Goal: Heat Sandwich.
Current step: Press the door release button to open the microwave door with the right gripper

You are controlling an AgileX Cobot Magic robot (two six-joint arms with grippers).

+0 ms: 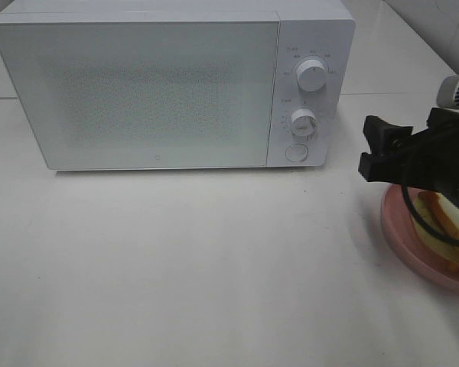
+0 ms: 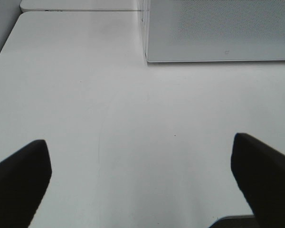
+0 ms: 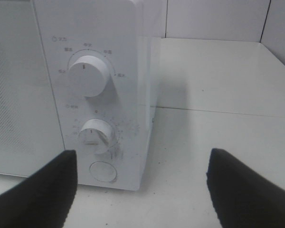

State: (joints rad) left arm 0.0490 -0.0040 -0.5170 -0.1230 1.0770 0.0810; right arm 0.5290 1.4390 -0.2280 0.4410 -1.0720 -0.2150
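Observation:
The sandwich (image 1: 442, 216) lies on a round pink plate (image 1: 413, 252) at the table's right edge, partly hidden under my right arm. My right gripper (image 1: 375, 147) hovers just above the plate's left side, open and holding nothing, its fingers pointing toward the microwave's control panel. In the right wrist view the right gripper (image 3: 142, 157) frames the upper knob (image 3: 88, 75), lower knob (image 3: 96, 136) and round door button (image 3: 103, 172). The white microwave (image 1: 161, 84) stands at the back with its door closed. My left gripper (image 2: 140, 147) is open over bare table, out of the high view.
The microwave's front lower corner (image 2: 218, 33) shows in the left wrist view, ahead of the left fingers. A white tabletop (image 1: 199, 260) stretches in front of the microwave. A white wall (image 3: 213, 19) rises behind the table.

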